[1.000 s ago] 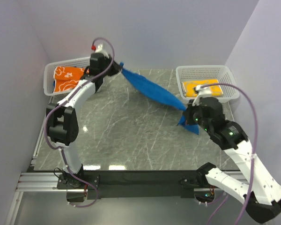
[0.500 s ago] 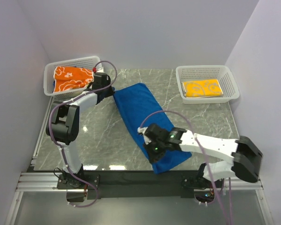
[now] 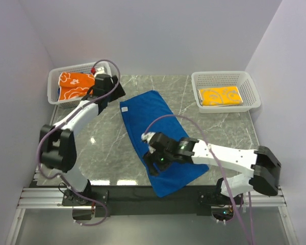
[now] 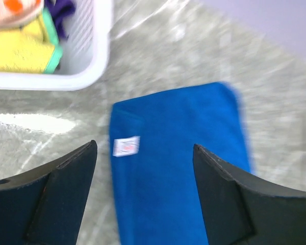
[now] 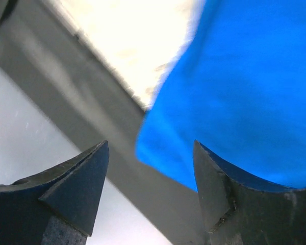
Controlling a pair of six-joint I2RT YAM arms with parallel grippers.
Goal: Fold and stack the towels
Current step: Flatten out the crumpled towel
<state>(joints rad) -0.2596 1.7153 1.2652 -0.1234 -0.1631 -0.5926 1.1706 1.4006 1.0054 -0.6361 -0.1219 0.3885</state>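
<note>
Blue towel (image 3: 145, 120) lies spread flat on the marble table (image 3: 107, 148), slanted: its far end is just below the left gripper (image 4: 143, 158) and its near end is under the right gripper (image 5: 149, 153). Both sets of fingers stand wide apart, holding nothing. Main risk: the near corner between the right fingers pokes past the table's front edge, so a sloppy pinch or drag there could pull the cloth off. The slant also invites a crooked fold, and the white tag (image 4: 126, 146) corner by the left fingers may bunch. Yellow towel (image 3: 220, 95) sits in the right basket (image 3: 250, 84), well away from both grippers.
</note>
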